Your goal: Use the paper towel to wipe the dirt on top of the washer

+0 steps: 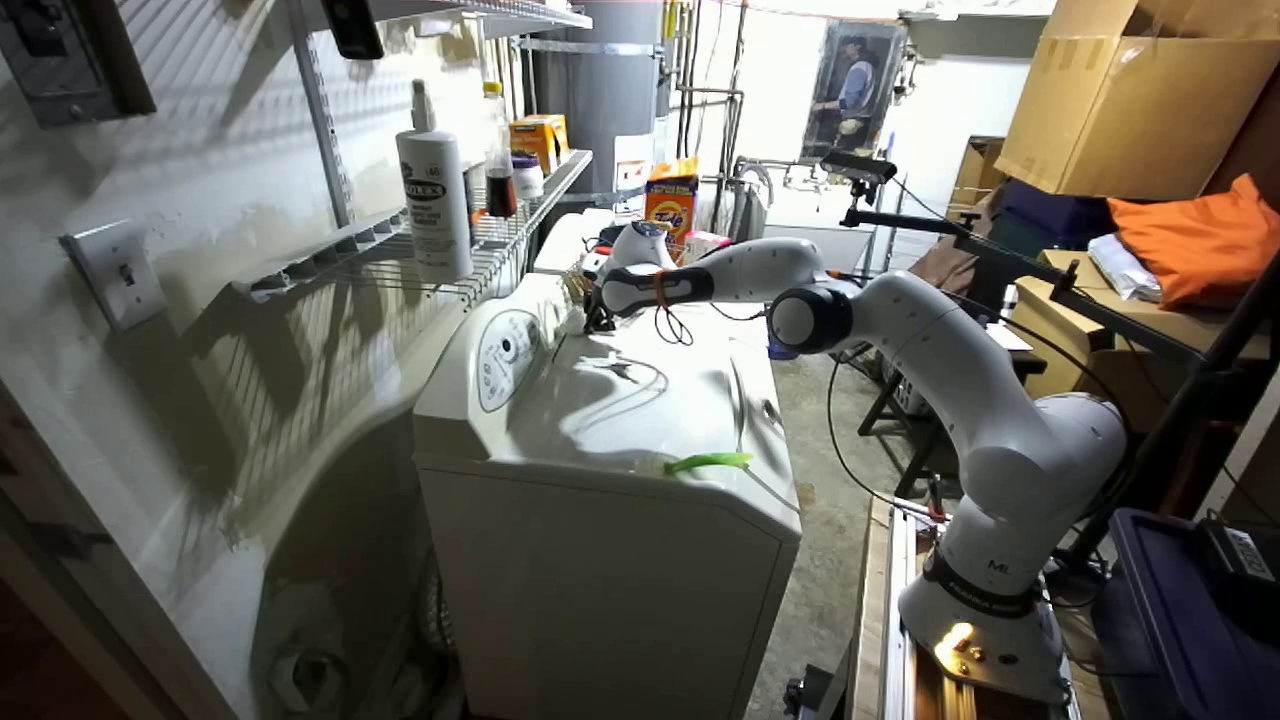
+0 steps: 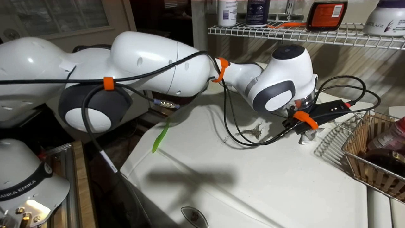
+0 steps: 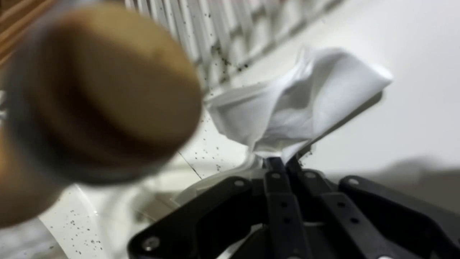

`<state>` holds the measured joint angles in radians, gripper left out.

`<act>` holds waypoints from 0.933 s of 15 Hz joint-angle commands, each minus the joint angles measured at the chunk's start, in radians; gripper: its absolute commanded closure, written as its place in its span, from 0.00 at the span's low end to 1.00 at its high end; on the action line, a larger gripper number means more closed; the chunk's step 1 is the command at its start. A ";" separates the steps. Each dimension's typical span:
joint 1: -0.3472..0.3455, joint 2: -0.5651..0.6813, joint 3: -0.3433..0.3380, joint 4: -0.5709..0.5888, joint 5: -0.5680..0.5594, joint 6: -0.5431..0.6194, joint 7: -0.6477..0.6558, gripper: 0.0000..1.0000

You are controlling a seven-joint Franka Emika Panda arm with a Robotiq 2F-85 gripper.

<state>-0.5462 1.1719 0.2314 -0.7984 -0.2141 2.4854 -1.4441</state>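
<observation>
Robot base (image 2: 19, 163) far left in an exterior view, roughly nine o'clock of the washer (image 2: 269, 180); arm (image 2: 152, 63) runs right, over the washer top. Next: green strip (image 2: 160, 136) on the washer's edge, nine o'clock of the dirt (image 2: 255, 131). Dirt: loose grey-brown patch on the white top, ragged at the edges. One o'clock of it, wire shelf (image 2: 278, 36) with white bottle (image 2: 227, 12), dark blue bottle (image 2: 258, 12), red container (image 2: 322, 17), white tub (image 2: 387, 22), in that order. Further right, three o'clock of the dirt and apart from it: paper towel (image 2: 309, 136), held in the jaws, which sit mostly hidden behind a black box (image 2: 329, 112). Far right: basket (image 2: 355, 166), between three and four o'clock of the towel, a bottle (image 2: 387, 136) inside.

Wrist view, leftmost: big blurry brown round thing (image 3: 133, 90), nine o'clock of the towel, can't tell what. Then dark specks (image 3: 224, 61) on the washer top, ten o'clock of the towel. Then the towel itself, white, crumpled, flaring out at twelve o'clock from the jaws. Jaws are clamped together on its gathered end. Can't tell from any view if the towel touches the washer.
</observation>
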 commanded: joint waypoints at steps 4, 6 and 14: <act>-0.032 -0.039 0.067 -0.028 0.036 -0.289 -0.049 0.99; -0.043 -0.051 0.086 -0.036 0.043 -0.355 -0.061 0.99; -0.077 -0.072 0.146 -0.047 0.059 -0.602 -0.107 0.99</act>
<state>-0.6051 1.0988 0.3560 -0.7973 -0.1796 1.9792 -1.5134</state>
